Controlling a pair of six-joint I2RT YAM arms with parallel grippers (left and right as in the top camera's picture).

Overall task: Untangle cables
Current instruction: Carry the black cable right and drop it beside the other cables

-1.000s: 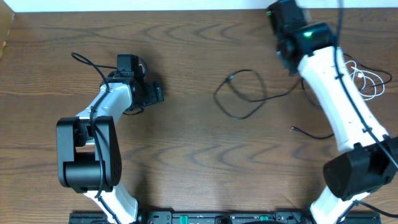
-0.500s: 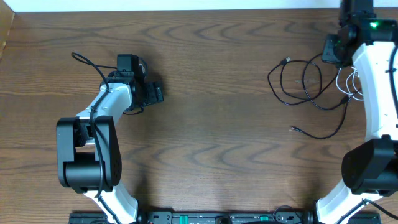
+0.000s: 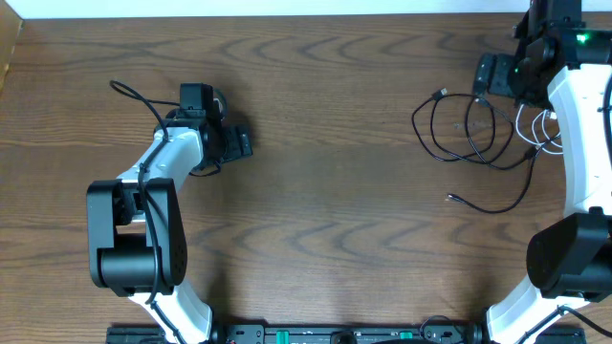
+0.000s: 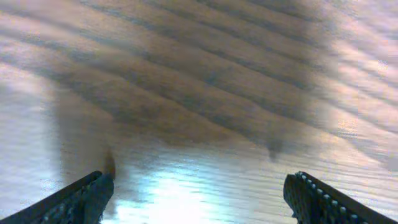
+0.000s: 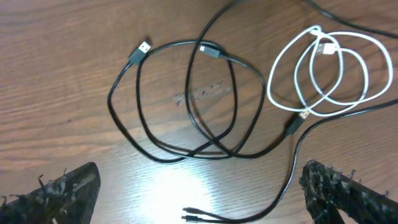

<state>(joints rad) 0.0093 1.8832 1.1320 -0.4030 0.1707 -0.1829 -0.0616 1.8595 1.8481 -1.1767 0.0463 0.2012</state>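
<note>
Overhead, the black cable (image 3: 418, 129) lay in loose overlapping loops at the far right of the wooden table (image 3: 316, 210). One tail ran down to a small plug on bare wood nearer the front. The white cable (image 3: 547, 124) showed only in part there, since the right arm (image 3: 579, 143) crossed above it and hid much of its coil.

The right wrist camera filled that gap. It looked straight down on both cords. The white one was coiled in a few rings just beside the black loops, and a black strand passed along its lower edge; whether they touched could not be told. It also showed the right gripper (image 5: 200, 169) released, with its fingers spread to the frame's bottom corners, holding nothing and hovering over the black cord.

The left wrist camera saw only blurred wood grain between the parted fingers of the left gripper (image 4: 199, 186), which was likewise empty. From above, the left arm (image 3: 158, 172) sat well apart from both cords on the table's left side. Its own thick wire (image 3: 129, 93) arched behind it.
</note>
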